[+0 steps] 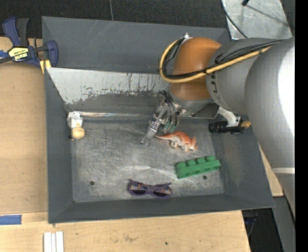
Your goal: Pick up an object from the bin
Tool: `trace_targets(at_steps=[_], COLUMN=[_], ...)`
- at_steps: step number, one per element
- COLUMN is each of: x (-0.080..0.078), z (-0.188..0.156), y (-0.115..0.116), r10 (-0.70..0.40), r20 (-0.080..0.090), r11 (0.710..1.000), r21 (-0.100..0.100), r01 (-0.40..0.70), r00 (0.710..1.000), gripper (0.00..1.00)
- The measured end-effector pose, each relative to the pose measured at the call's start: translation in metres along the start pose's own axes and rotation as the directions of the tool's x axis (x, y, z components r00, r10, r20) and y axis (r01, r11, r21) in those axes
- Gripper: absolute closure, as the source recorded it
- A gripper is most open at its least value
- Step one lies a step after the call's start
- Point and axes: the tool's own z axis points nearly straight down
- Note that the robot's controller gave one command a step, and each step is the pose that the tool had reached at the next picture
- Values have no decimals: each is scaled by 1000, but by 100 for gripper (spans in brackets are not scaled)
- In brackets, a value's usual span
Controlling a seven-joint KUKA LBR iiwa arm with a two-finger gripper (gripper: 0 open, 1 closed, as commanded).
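Inside the grey metal bin (58, 156), the floor is dull, scuffed sheet metal, rubbed pale in streaks. The sloped back wall (106, 85) is brighter and marked with dark, runny scratches along its lower edge. Beyond the far rim the room is dark.

From the right comes the thick, smooth silver arm (262, 93), with a rounded orange cover (193, 67) at its wrist and yellow and black cables (170, 56) looped over it. The gripper (155, 126), a thin metal tip, points down and to the left and sits low over the middle of the floor near the back. Whether the claw is spread or pressed together I cannot tell, and nothing can be seen held in it.

Just to its lower right lies a small orange toy dinosaur (179, 139), on its side and apart from the gripper. Nearer the front lies a green plastic brick (197, 167) with studs on top. Purple sunglasses (149, 188) lie by the front wall. A black cylinder fixed to the arm hangs over the right slope, and a small white and tan piece (76, 126) sits at the far left.
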Motion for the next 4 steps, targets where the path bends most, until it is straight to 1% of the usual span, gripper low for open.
trace_targets(at_steps=[1, 2, 3, 4], x=[-10, -16, -25, -11], z=[4, -30, -29, 9], y=[-15, -27, -37, -62], r10=[1, -70, 7, 97], r20=[-14, 0, 7, 2], r11=[1000, 998, 1000, 995], r21=[-2, 2, -4, -1], r01=[-1, 70, -7, -97], r00=[1000, 998, 1000, 995], gripper=[0, 0, 0, 0])
